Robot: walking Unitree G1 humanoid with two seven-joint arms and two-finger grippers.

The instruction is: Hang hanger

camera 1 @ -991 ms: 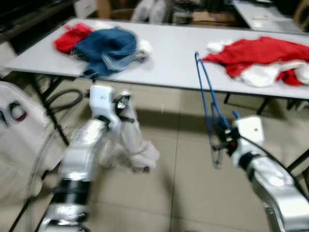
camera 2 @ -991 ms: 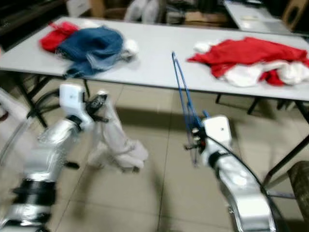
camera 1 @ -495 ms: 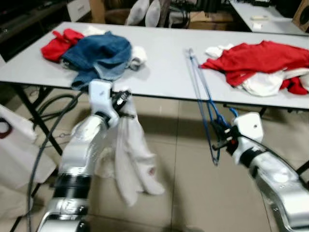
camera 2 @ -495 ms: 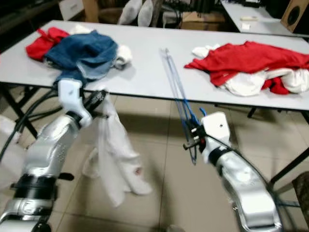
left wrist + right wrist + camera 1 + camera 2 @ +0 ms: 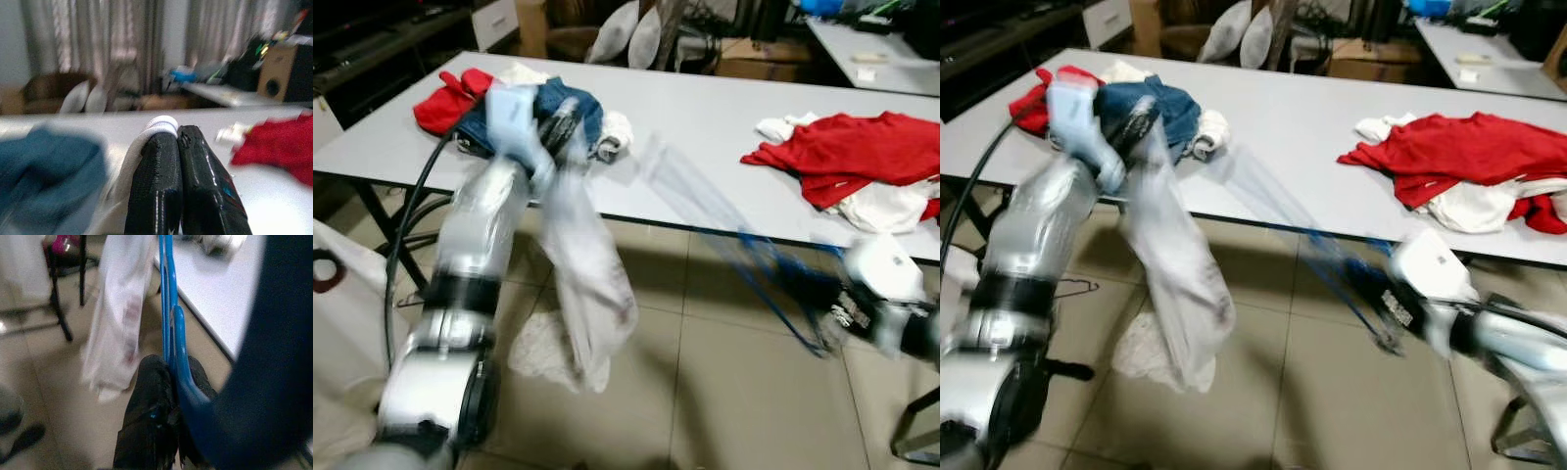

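My left gripper (image 5: 563, 116) is raised in front of the table edge, shut on the top of a white garment (image 5: 585, 284) that hangs down toward the floor. In the left wrist view the fingers (image 5: 161, 166) press together on a white fold of cloth (image 5: 159, 125). Low on the right, my right gripper (image 5: 832, 311) is shut on a blue wire hanger (image 5: 734, 235), which slants up and left toward the garment and is blurred. The right wrist view has the hanger (image 5: 167, 303) clamped between the black fingers (image 5: 151, 382), with the garment (image 5: 122, 308) just beyond.
A long white table (image 5: 705, 117) stands ahead, bearing blue jeans (image 5: 582, 103), a red cloth (image 5: 450, 96) and a red and white pile (image 5: 852, 157). White fabric (image 5: 538, 351) lies on the tiled floor. A black cable (image 5: 406, 245) and a white bag (image 5: 342, 323) are left.
My left arm has lifted the white garment higher, up to table height. The right gripper has swung the hanger from upright to a slant toward the garment. The view has shifted too.
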